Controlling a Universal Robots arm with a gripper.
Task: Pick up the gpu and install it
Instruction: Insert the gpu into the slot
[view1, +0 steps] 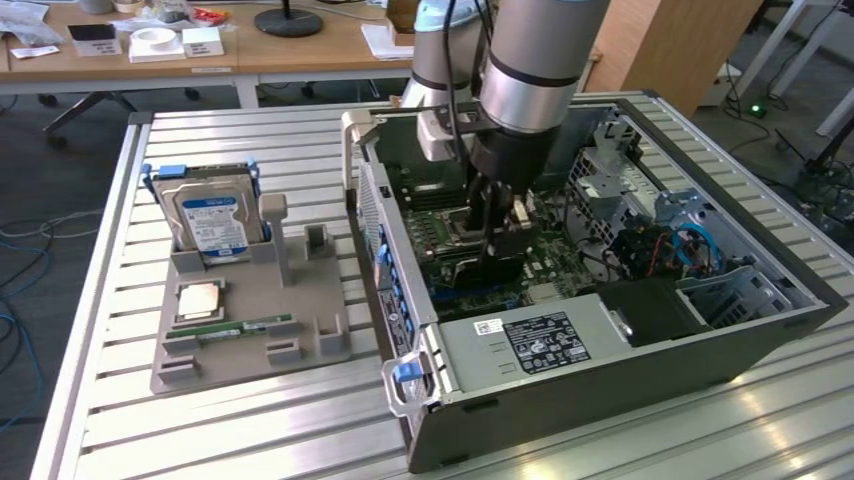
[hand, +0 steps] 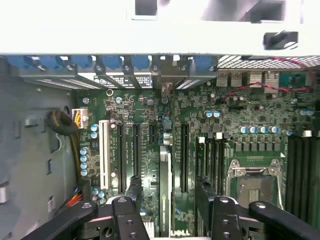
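Observation:
The gpu stands on edge in a motherboard slot inside the open computer case. I see it edge-on as a thin green strip, with its metal bracket end toward the case's rear wall. My gripper hangs just above it, open. One black finger is on each side of the card, and neither touches it. In the exterior view the gripper reaches down into the case over the dark card.
A grey holder on the slatted table, at the exterior view's left, carries a hard drive, a processor chip and a memory stick. Case walls, drive cages, cables and the power supply crowd the gripper.

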